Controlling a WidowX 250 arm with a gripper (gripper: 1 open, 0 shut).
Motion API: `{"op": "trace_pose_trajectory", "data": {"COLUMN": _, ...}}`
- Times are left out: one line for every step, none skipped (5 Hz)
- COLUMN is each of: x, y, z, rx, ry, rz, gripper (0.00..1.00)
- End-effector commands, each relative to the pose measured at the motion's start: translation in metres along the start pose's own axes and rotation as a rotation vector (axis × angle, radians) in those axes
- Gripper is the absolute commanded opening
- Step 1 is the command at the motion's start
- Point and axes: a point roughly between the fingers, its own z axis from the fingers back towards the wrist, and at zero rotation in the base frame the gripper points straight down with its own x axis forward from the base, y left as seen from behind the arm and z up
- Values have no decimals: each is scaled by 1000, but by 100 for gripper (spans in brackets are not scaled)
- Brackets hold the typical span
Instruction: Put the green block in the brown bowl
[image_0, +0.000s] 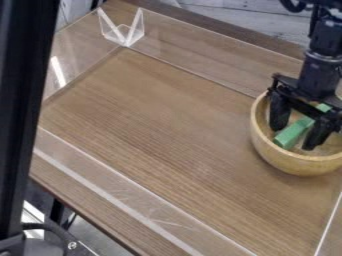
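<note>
You have the tool (306, 115) down inside the brown bowl (283, 158), at the right side of the view. Tool state: spread wide, its black fingers apart, one toward the left of the bowl's interior and one toward the right. The green block (295, 133) lies within the bowl — slanted, its lower-left end near the front-left inner wall, its other end running up and right behind the tool, where you lose part of it. Whether either finger touches the block, you cannot tell. The bowl sits on the wooden worktop (147, 115), close to its right-hand edge. At the far left end of the worktop you see a white, angular wire-like shape (122, 27); a dark vertical post (16, 110) fills the left margin — well apart from the bowl.
</note>
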Motion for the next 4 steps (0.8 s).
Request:
{"op": "trace_pose_trajectory", "data": {"x": 3, "y": -4, "z": 54, "rx": 12, "ry": -158, "rz": -19, "gripper": 100}}
{"op": "trace_pose_trajectory", "data": {"x": -1, "y": -5, "z": 67, "rx": 24, "ry": -201, "rz": -22, "gripper": 100}}
{"op": "trace_pose_trajectory", "data": {"x": 4, "y": -3, "z": 59, "rx": 21, "ry": -192, "rz": -16, "gripper": 0}}
{"op": "trace_pose_trajectory", "data": {"x": 5, "y": -2, "z": 52, "rx": 19, "ry": -180, "rz": -16, "gripper": 0}}
